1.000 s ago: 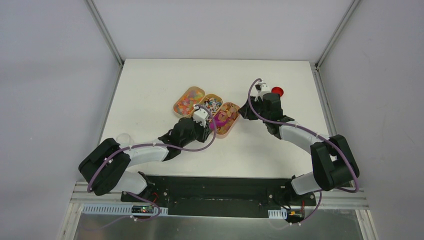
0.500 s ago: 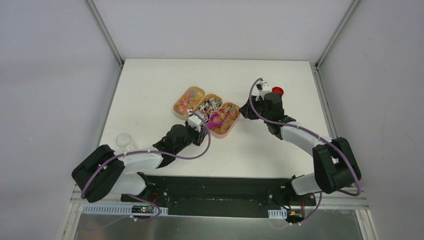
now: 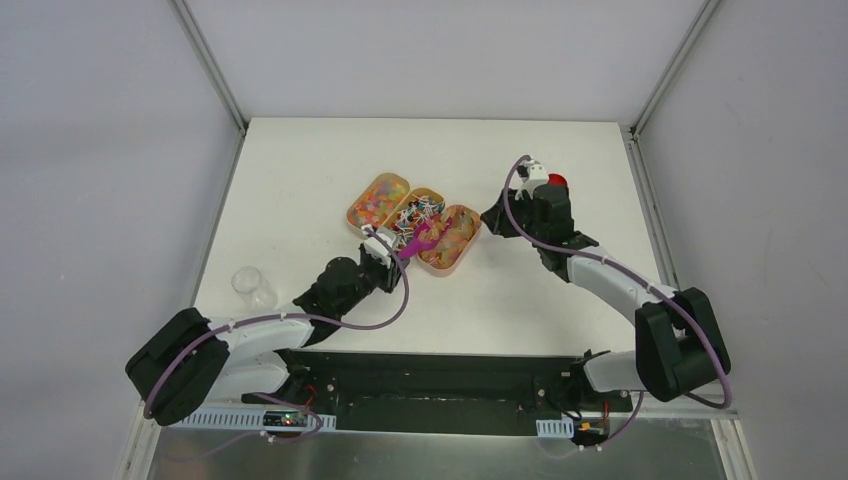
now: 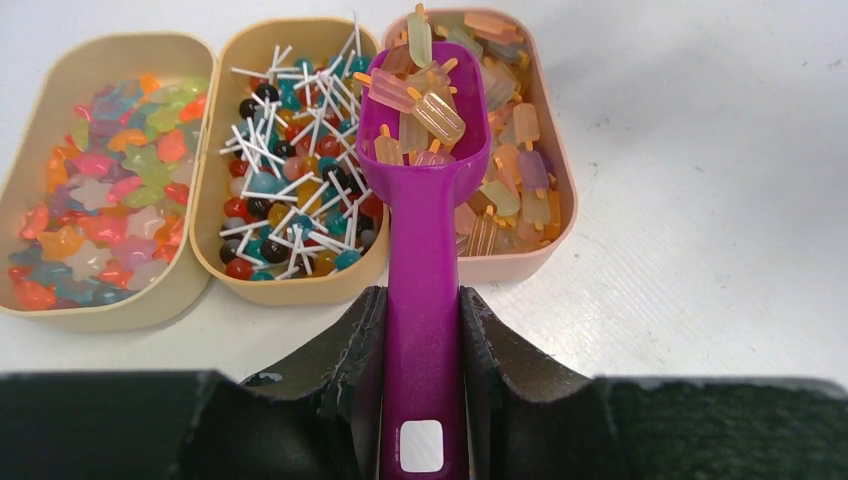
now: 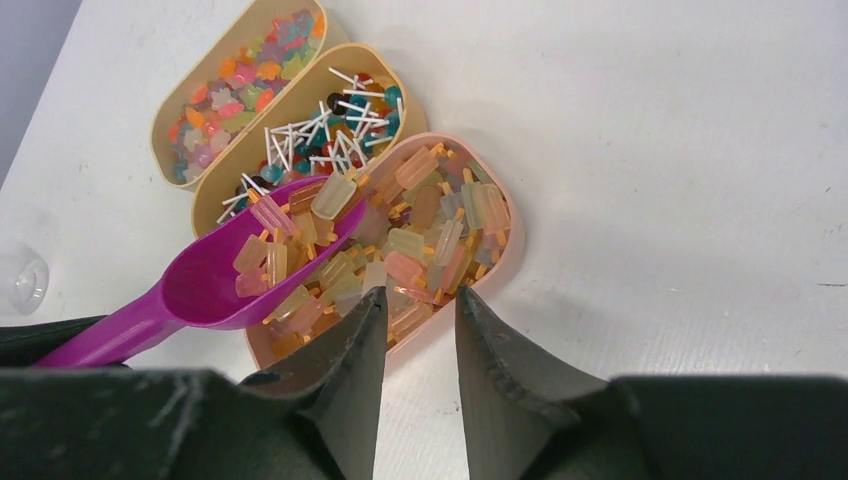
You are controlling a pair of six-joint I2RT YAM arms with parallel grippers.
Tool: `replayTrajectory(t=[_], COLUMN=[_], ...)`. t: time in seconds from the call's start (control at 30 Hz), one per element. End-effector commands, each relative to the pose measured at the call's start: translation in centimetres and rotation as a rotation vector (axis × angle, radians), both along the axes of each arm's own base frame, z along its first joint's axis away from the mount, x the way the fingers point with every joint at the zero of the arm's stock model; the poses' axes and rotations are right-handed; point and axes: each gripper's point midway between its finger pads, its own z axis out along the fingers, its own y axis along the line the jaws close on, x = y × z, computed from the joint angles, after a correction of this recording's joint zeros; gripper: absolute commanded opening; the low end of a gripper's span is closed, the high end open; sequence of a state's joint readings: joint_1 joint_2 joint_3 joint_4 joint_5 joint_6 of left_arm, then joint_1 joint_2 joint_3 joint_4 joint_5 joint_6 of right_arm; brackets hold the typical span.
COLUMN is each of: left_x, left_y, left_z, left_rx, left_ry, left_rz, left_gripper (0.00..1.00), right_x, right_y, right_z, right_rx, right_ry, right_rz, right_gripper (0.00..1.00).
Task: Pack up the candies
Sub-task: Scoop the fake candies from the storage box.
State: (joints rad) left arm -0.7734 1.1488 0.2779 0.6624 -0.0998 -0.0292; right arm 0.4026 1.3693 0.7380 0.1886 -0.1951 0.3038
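Three trays hold the candies: bright star gummies [image 4: 100, 200], stick-mounted balls [image 4: 290, 190] and translucent orange-yellow ice-lolly pieces [image 4: 510, 150]. My left gripper [image 4: 420, 295] [image 3: 385, 245] is shut on the handle of the magenta scoop [image 4: 425, 150] [image 5: 215, 285]. Its bowl carries several lolly pieces and hangs over the pink tray [image 4: 570, 215] and the middle tray's edge. My right gripper [image 5: 420, 295] [image 3: 490, 218] hovers by the pink tray's end wall [image 5: 512, 230], part open and holding nothing.
A flat red disc [image 3: 556, 183] lies behind the right wrist, near the table's right edge. A small clear jar [image 3: 247, 281] [image 5: 22, 280] stands at the left, beside the left forearm. The three trays touch side by side mid-table.
The left arm has drawn back toward the near left, bringing the loaded scoop up and back out of the pink tray. The right arm shifted slightly; the trays stayed put.
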Motion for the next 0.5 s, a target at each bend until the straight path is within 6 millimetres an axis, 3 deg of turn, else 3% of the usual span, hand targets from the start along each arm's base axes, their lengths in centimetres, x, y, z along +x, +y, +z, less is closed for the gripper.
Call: replayTrajectory(t=[0.0,0.3,0.47], left_x=[0.2,-0.4,-0.5], left_y=[-0.4,-0.4,0.5], left_z=[4.7,8.9,13.3], left_rx=[-0.113,-0.171,-0.223], left_ry=[-0.142,-0.246,-0.344], left_rz=[-0.010,-0.040,-0.013], left_gripper=[0.00,0.00,0.00], right_x=[0.8,0.3,-0.5], right_y=[-0.4,-0.9,-0.8], right_z=[4.1,4.4,5.2], right_rx=[0.019,0.011,0.038], right_ry=[-0.123,-0.145,-0.182], right_rz=[-0.015,-0.025,-0.007], right_gripper=[0.34,0.34,0.33])
